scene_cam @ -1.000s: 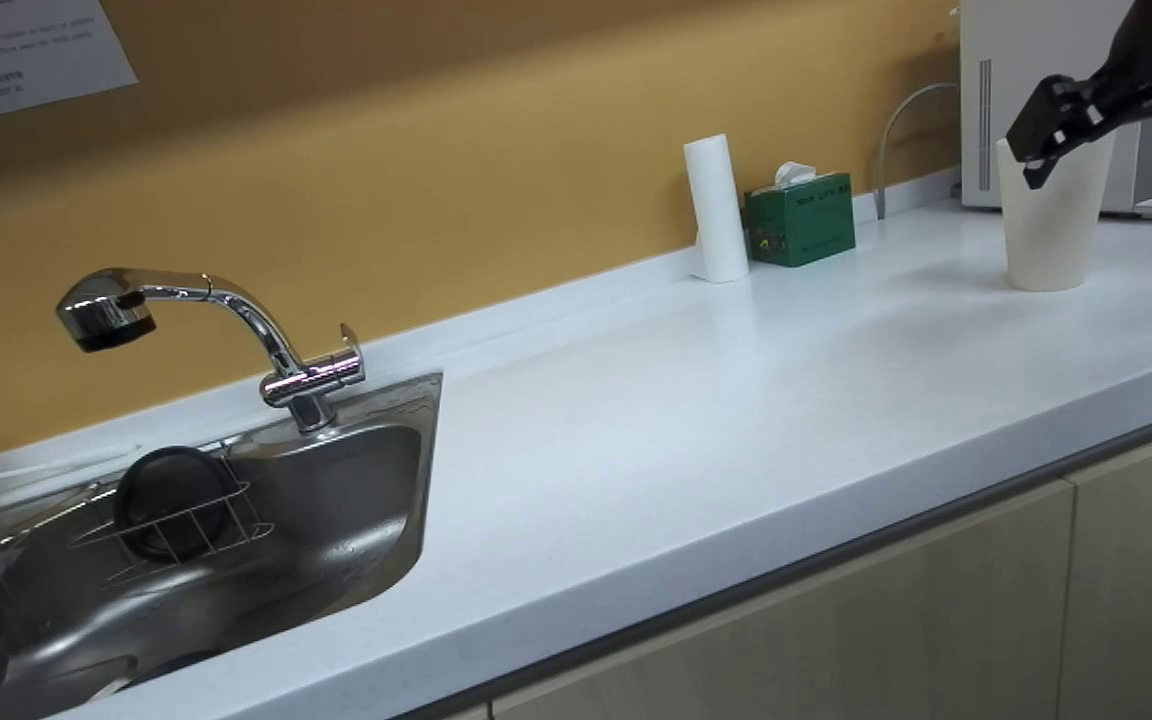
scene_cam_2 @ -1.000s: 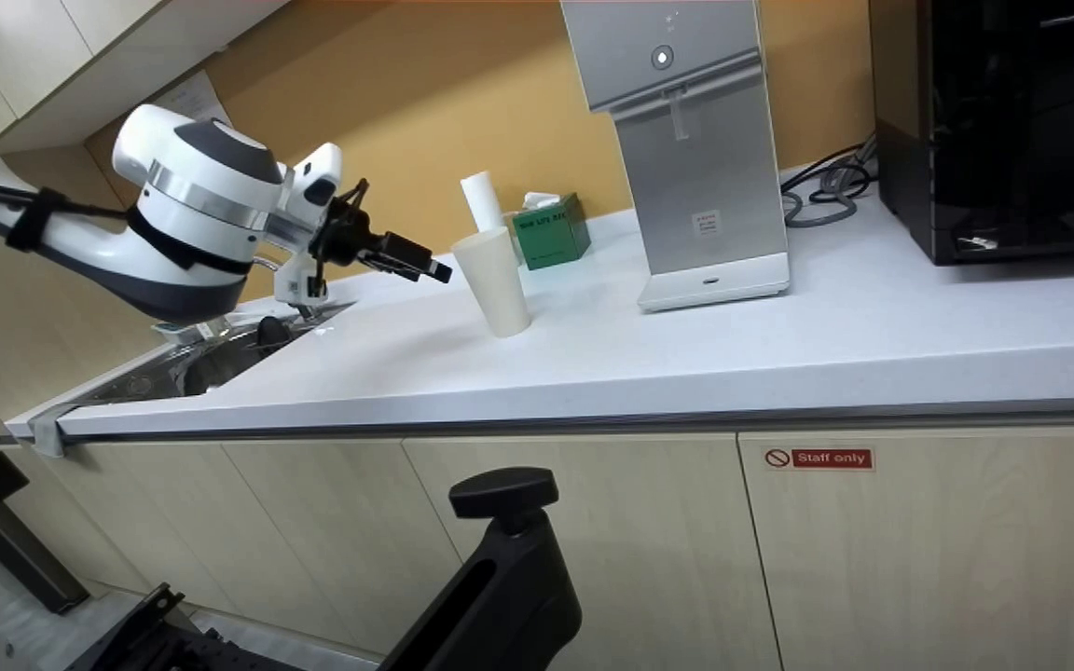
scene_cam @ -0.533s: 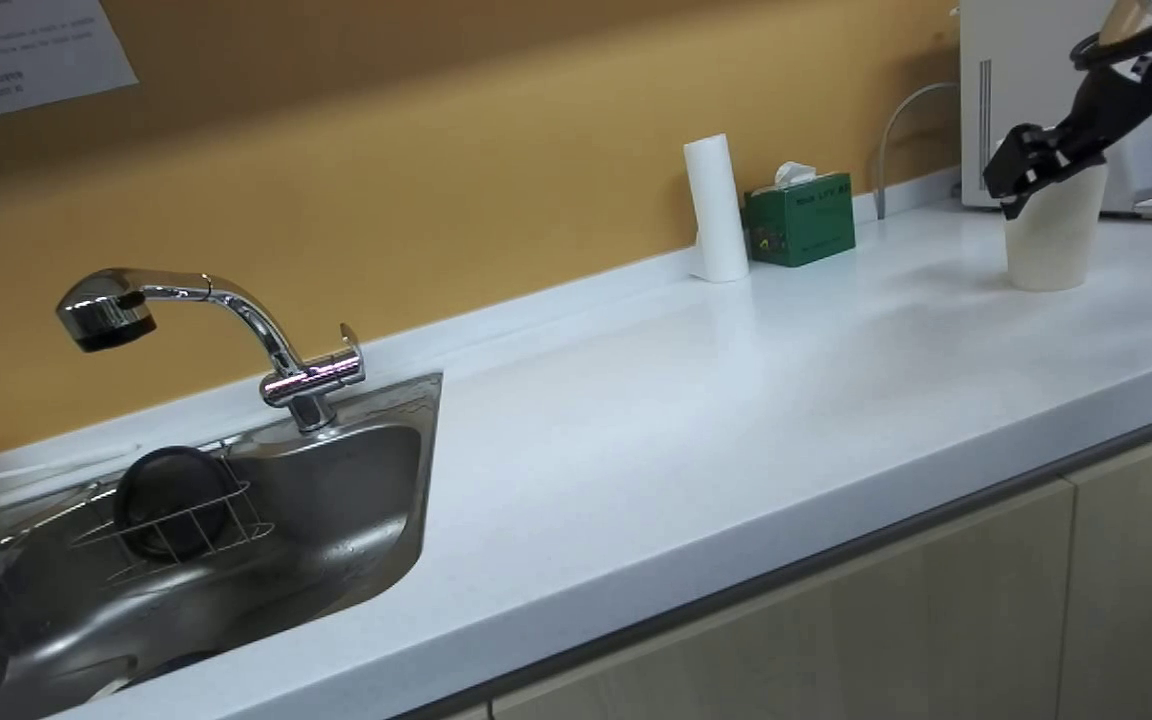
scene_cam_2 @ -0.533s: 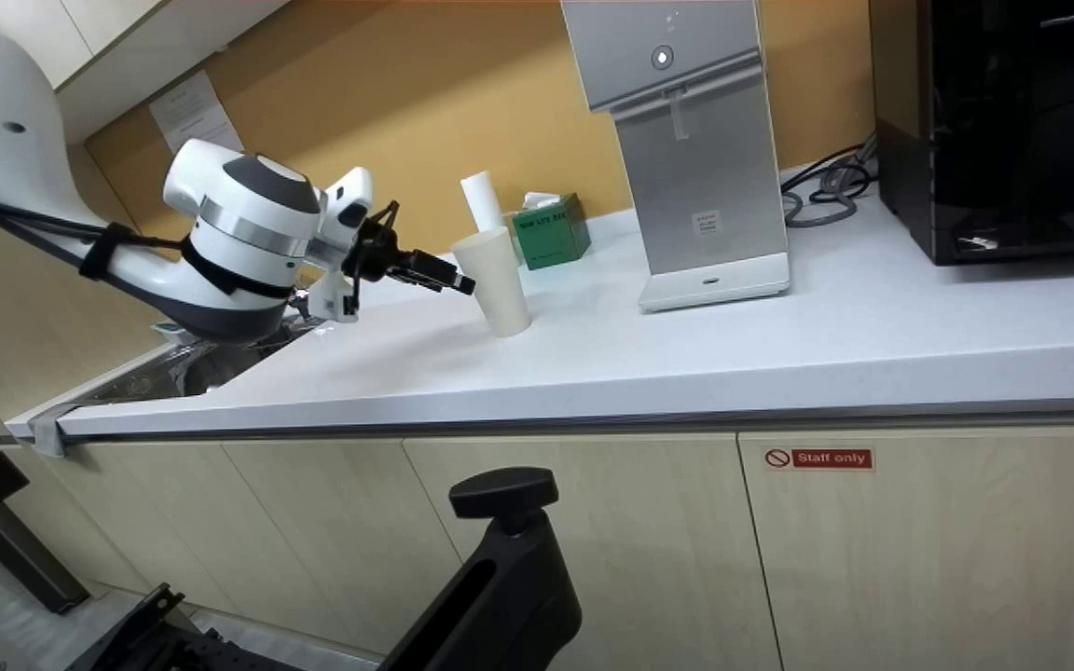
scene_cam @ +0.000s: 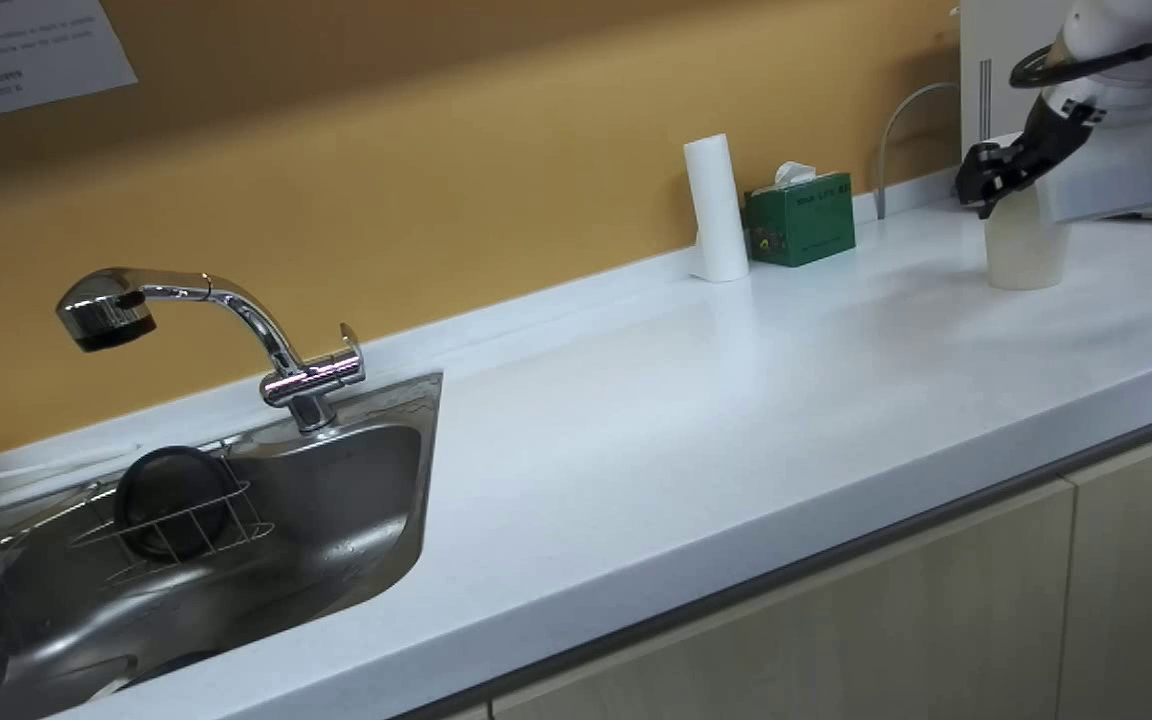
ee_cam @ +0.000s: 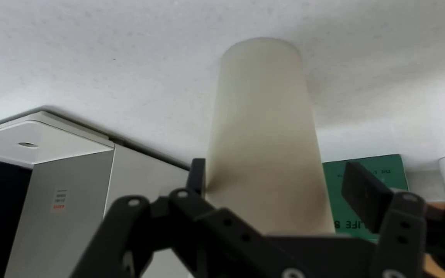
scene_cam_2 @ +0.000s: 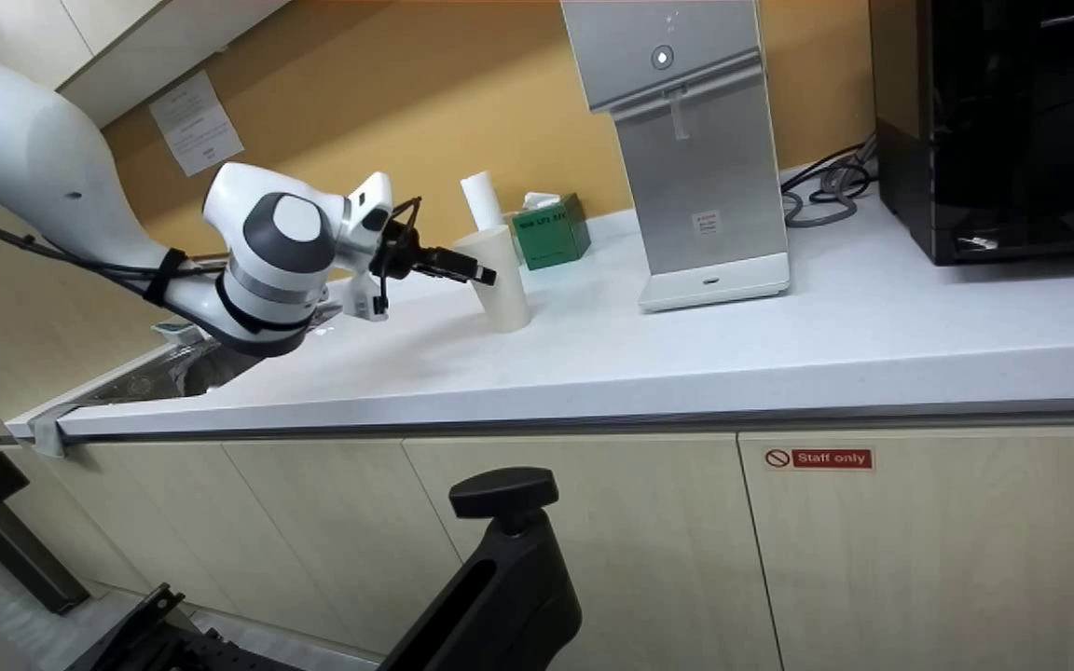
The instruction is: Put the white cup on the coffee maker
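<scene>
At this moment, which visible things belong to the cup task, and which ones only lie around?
For the task:
gripper
white cup
silver-fronted coffee maker

Only lying around:
green tissue box
white paper roll
dark round item in the sink

One white cup (ee_cam: 267,133), one coffee maker (scene_cam_2: 697,177), one green box (scene_cam: 804,222), one white cylinder (scene_cam: 717,210), one black appliance (scene_cam_2: 1012,140). One gripper (ee_cam: 276,173) — two fingers (ee_cam: 365,193). One paper notice (scene_cam_2: 197,123), one red sign (scene_cam_2: 832,458), one faucet (scene_cam: 248,308), one sink (scene_cam: 346,490) — and seemingly one round black dish (scene_cam: 171,482), though dimly seen.
</scene>
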`<state>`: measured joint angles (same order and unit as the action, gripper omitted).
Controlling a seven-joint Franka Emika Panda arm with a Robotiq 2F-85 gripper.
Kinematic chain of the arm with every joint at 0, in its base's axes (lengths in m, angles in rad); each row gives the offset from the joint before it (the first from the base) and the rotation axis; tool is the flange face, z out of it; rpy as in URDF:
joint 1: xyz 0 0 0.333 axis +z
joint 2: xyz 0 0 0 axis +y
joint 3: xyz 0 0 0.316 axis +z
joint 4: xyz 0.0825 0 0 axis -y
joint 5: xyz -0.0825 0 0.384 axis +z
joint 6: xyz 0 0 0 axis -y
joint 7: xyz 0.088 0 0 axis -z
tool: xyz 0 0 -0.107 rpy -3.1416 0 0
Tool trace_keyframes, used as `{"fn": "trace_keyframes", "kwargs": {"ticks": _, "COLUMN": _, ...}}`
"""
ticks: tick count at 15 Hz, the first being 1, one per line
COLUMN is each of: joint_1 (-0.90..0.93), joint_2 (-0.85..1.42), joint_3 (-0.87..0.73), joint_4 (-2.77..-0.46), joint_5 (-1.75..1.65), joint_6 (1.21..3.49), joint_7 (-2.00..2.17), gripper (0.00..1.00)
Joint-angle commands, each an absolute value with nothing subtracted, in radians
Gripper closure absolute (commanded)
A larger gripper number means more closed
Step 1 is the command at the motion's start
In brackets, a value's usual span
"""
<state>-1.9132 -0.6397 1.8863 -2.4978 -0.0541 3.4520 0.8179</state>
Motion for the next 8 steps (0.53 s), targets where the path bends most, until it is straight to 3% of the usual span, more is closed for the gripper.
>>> {"fn": "trace_keyframes", "kwargs": {"ticks": 1, "joint_1": -1.969, "joint_2": -0.672, "joint_3": 1.951, "joint_4": -2.450, "joint_5": 0.055, "joint_6": 3.455, "joint_7": 0.727, "gripper": 0.40}}
{"fn": "trace_keyframes", "kwargs": {"ticks": 3, "joint_1": -1.979, "joint_2": -0.680, "joint_3": 1.960, "joint_4": -2.439, "joint_5": 0.104, "joint_6": 3.452, "joint_7": 0.683, "gripper": 0.52}}
{"fn": "trace_keyframes", "kwargs": {"ticks": 8, "joint_1": -1.970, "joint_2": -0.678, "joint_3": 1.943, "joint_4": -2.446, "joint_5": 0.188, "joint_6": 3.451, "joint_7": 0.601, "gripper": 0.58}}
